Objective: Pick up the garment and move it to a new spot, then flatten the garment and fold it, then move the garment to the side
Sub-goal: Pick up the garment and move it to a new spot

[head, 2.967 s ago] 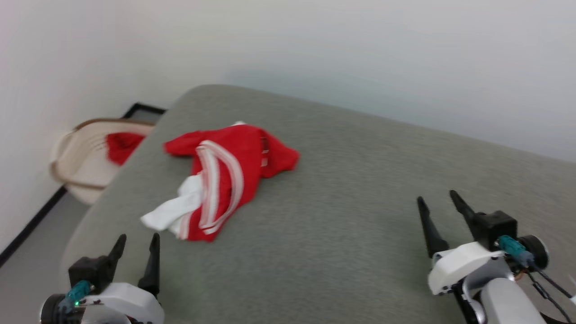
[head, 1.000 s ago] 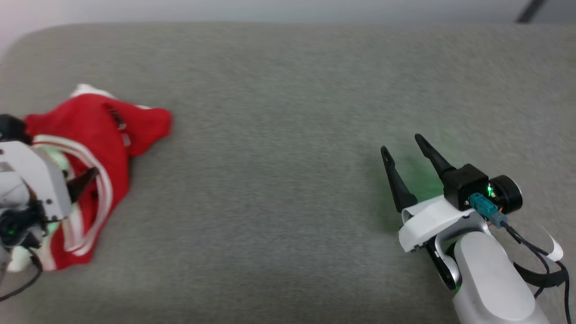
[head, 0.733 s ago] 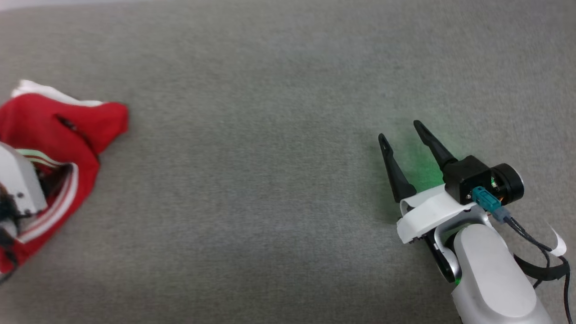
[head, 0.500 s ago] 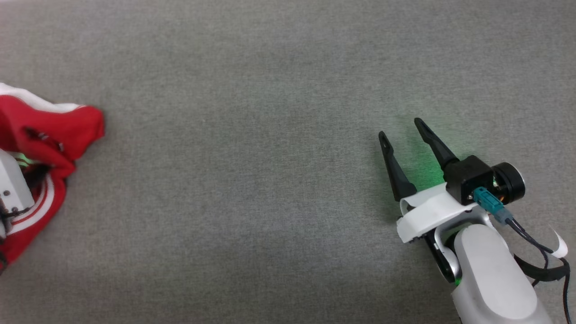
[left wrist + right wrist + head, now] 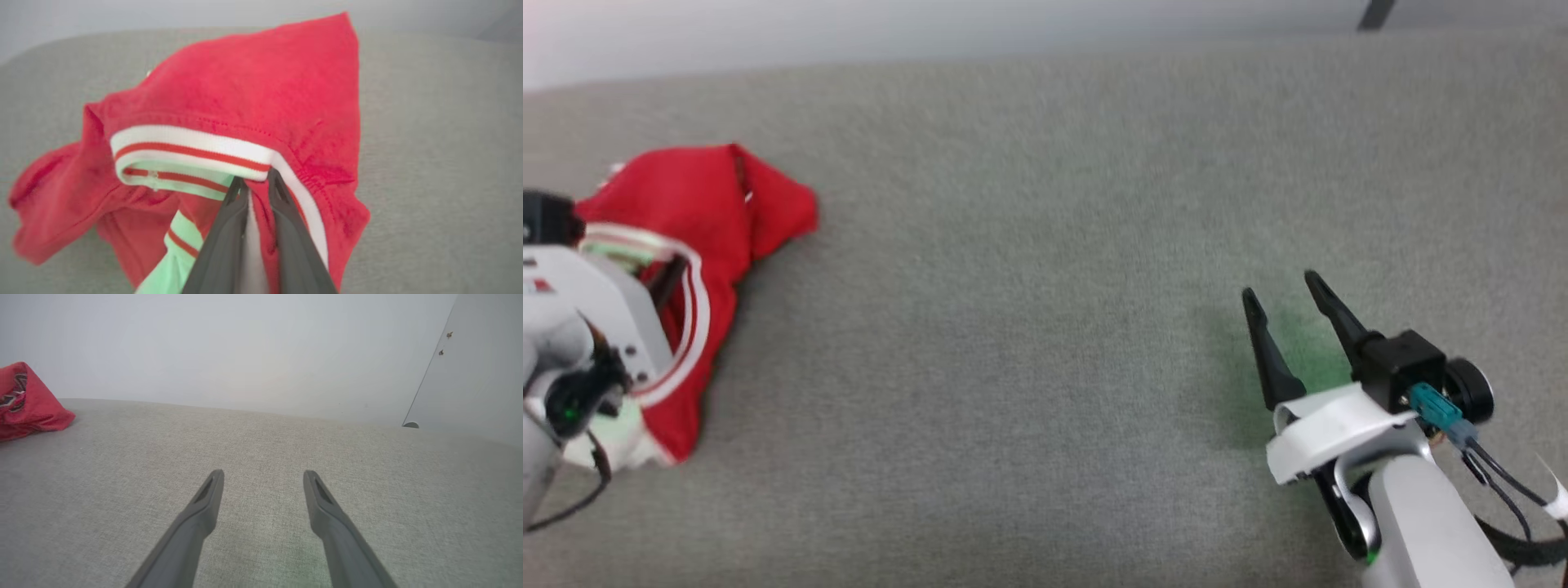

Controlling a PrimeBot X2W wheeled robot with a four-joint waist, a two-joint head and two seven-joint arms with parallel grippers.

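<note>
Where the grey woven-fabric bench [image 5: 1045, 343] meets its far edge, a plain pale wall [image 5: 229, 347] rises straight behind it. A thin slanting seam [image 5: 428, 367] crosses the wall towards the right, with two small specks beside it. The bench top is flat and evenly textured, and in the left wrist view its far left corner looks rounded.

The red jersey [image 5: 719, 204] lies in a crumpled heap at the left end of the bench, nearer the far edge than the near one. Its white-and-red striped trim [image 5: 192, 149] curls across the top of the heap. The left gripper [image 5: 256, 179] is clenched on that trim, its two dark fingers almost together with a fold of cloth pinched between them.

The right gripper [image 5: 1278, 286] hangs well apart from the jersey, near the right end. Its fingers are spread wide and hold nothing. A faint green glow [image 5: 1298, 355] tints the fabric under it.
</note>
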